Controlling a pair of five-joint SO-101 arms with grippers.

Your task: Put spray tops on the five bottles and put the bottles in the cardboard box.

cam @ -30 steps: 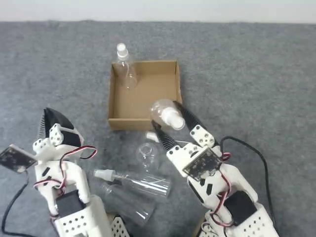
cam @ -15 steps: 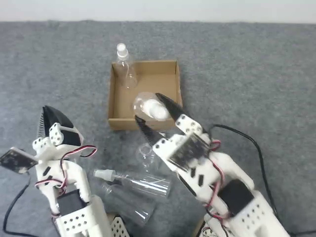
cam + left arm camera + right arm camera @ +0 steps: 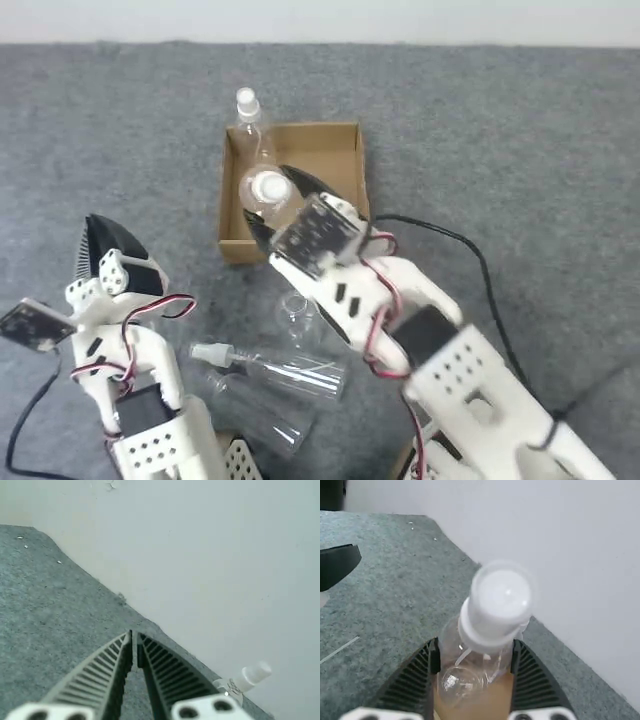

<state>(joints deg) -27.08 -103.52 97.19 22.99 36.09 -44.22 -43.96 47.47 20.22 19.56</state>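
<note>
right gripper [image 3: 266,196]: clenched on a clear plastic bottle with a white spray top [image 3: 268,187]. the bottle is held over the left half of the open brown cardboard box [image 3: 357,165], with its cap facing up toward the high camera.

right wrist view: the black ribbed fingers [image 3: 422,675] press on both sides of the held bottle [image 3: 470,672], just below its shoulder. the round white top projects beyond the fingertips. a thin white tube shows through the clear neck.

second capped clear bottle [image 3: 252,130]: upright at the far left corner of the box. its white top rises above the rim.

left gripper [image 3: 95,235]: closed, grasping nothing. it is raised over the grey carpet [image 3: 520,150], well apart from the box. in the left wrist view the gripper [image 3: 134,636] has its ribbed jaws nearly touching, with only a thin slit between them.

capped clear bottle lying on its side [image 3: 270,368]: on the carpet in front of the box, white top pointing toward the left arm.

uncapped clear bottle lying on its side [image 3: 255,412]: just beside it, nearer the arm bases.

uncapped clear bottle standing upright [image 3: 297,308]: between the box's front wall and the two lying bottles, close beside the right arm.
</note>
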